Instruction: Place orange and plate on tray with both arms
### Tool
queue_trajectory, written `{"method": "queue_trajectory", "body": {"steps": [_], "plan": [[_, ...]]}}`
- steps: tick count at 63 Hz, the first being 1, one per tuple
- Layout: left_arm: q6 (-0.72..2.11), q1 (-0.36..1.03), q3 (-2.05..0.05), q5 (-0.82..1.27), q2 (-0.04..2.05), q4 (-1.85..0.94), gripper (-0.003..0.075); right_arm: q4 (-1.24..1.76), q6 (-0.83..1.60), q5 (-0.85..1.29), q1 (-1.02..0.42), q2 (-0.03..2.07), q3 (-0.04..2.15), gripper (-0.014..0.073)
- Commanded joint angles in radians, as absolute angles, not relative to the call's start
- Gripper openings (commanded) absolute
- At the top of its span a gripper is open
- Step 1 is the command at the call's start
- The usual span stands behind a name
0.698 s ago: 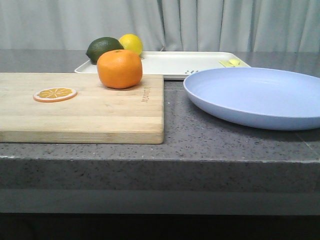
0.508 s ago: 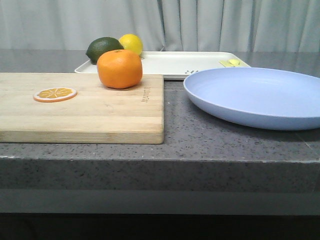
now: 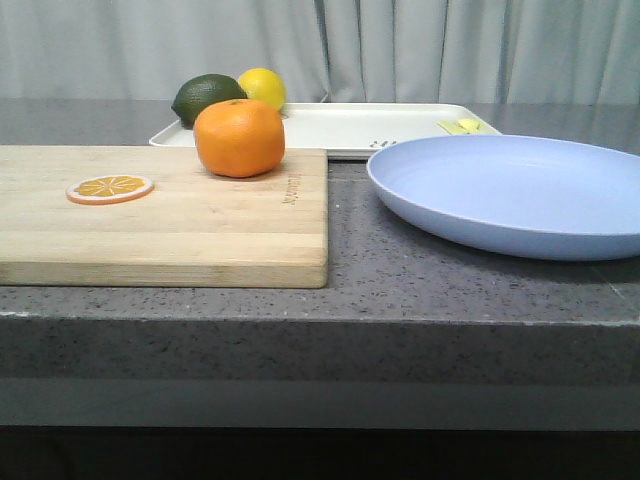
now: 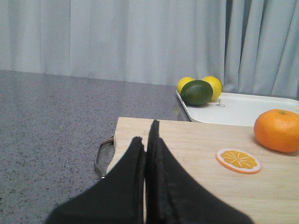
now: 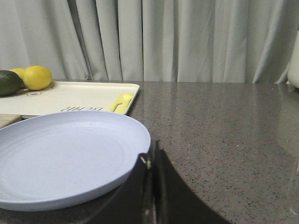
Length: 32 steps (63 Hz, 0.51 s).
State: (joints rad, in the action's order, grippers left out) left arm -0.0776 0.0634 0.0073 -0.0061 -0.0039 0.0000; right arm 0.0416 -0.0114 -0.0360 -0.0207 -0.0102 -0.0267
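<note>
From the front, the orange [image 3: 239,138] sits at the far end of a wooden cutting board [image 3: 180,225] on the countertop [image 3: 400,280], the plate [image 3: 515,192] lies to the right, and the tray [image 3: 350,128] is behind them. In the left wrist view, the left hand [image 4: 148,140] hangs over the board's near end, fingers pressed together. In the right wrist view, the right hand [image 5: 150,161], likewise pressed together, hovers just beside the plate's rim.

The orange [image 3: 239,138] sits on the board [image 3: 180,225] at the worktop's [image 3: 400,290] left, a slice [image 3: 110,188] before it. The plate [image 3: 520,195] lies right; behind both, the tray [image 3: 380,125] holds a lime [image 3: 205,97] and lemon [image 3: 262,87].
</note>
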Motion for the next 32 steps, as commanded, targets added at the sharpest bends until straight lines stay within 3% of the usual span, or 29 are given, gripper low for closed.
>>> {"method": "queue_trajectory", "body": {"steps": [1, 14, 32], "plan": [[-0.088, 0.064, 0.033, -0.125, -0.023, 0.000, -0.0020, 0.046, -0.009, -0.121, -0.014, -0.029, -0.003, -0.0118], [-0.088, 0.064, -0.062, -0.122, -0.021, 0.000, -0.0020, 0.046, -0.009, -0.024, -0.014, -0.029, 0.079, -0.0118], [-0.088, 0.064, -0.426, 0.185, 0.073, 0.000, -0.0020, 0.000, -0.008, 0.245, -0.014, 0.046, 0.387, -0.0118]]}}
